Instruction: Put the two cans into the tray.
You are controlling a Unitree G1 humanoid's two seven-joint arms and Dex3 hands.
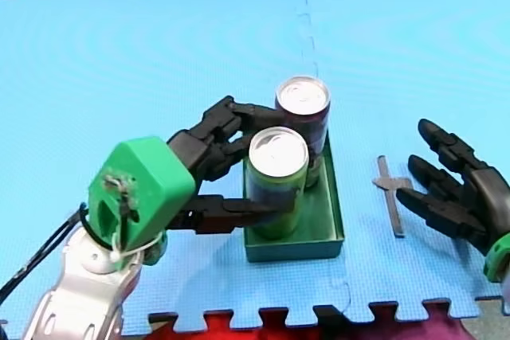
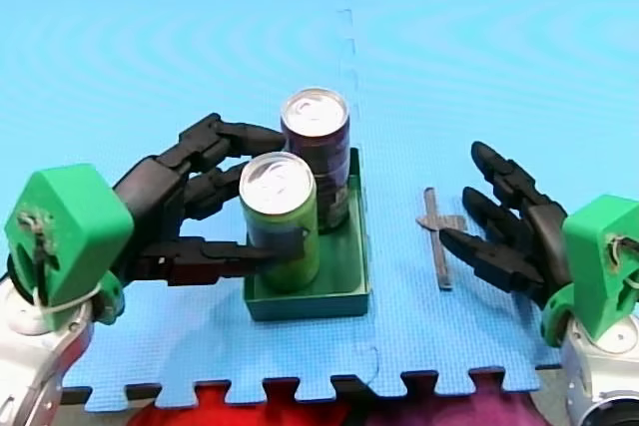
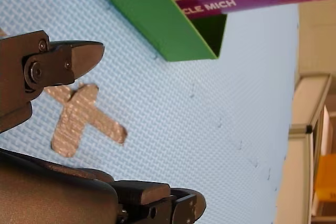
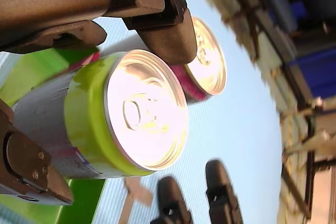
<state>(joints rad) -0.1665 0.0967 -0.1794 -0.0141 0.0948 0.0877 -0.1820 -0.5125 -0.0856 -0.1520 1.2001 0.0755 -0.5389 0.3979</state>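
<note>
A green tray (image 1: pixel 295 246) lies on the blue foam mat a little in front of me. A green can (image 1: pixel 276 189) stands upright in its near half. My left hand (image 2: pixel 270 202) is shut on it, thumb across the front and fingers (image 1: pixel 227 117) round the far left side. A purple can (image 1: pixel 303 109) stands upright in the tray's far half, touching the green one. In the second wrist view the green can (image 4: pixel 126 124) sits between dark fingers (image 4: pixel 157 19), with the purple can (image 4: pixel 207 59) behind. My right hand (image 2: pixel 469 197) hovers to the right of the tray, holding nothing.
A grey tape cross (image 1: pixel 390 193) is stuck on the mat between the tray and my right hand, and appears in the first wrist view as tape cross (image 3: pixel 84 121). A mat seam (image 1: pixel 311 45) runs away behind the tray. The mat's toothed front edge (image 1: pixel 319 312) lies just before the tray.
</note>
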